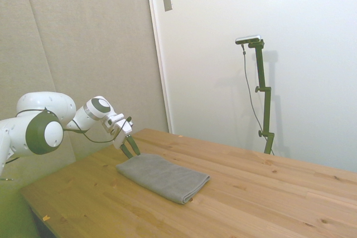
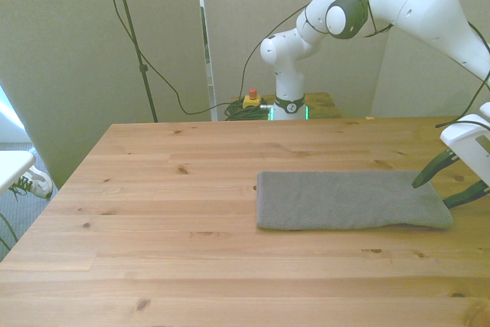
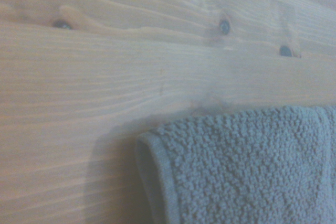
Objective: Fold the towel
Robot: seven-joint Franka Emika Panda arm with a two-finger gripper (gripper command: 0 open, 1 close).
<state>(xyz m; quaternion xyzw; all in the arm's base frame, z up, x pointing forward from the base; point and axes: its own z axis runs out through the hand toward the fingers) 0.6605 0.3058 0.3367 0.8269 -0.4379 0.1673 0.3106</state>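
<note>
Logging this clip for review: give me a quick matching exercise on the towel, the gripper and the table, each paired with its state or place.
Things:
1. towel
2. gripper
3. table

States:
A. bare wood with dark knots
B. open, at one short end of the cloth
C. lying flat, grey, in a long rectangle

Pairs: 1-C, 2-B, 3-A

we take this for a lab or test room: a white arm [image 2: 413, 5] bolted behind a bare wooden table [image 2: 176, 189], its base lit green, a yellow stop button [image 2: 251, 99] with a red cap beside a coil of cables [image 2: 241, 111], a thin black stand [image 2: 130, 28] trailing a cord, plain beige panels [image 1: 72, 48] and white walls [image 1: 223, 37] all round
</note>
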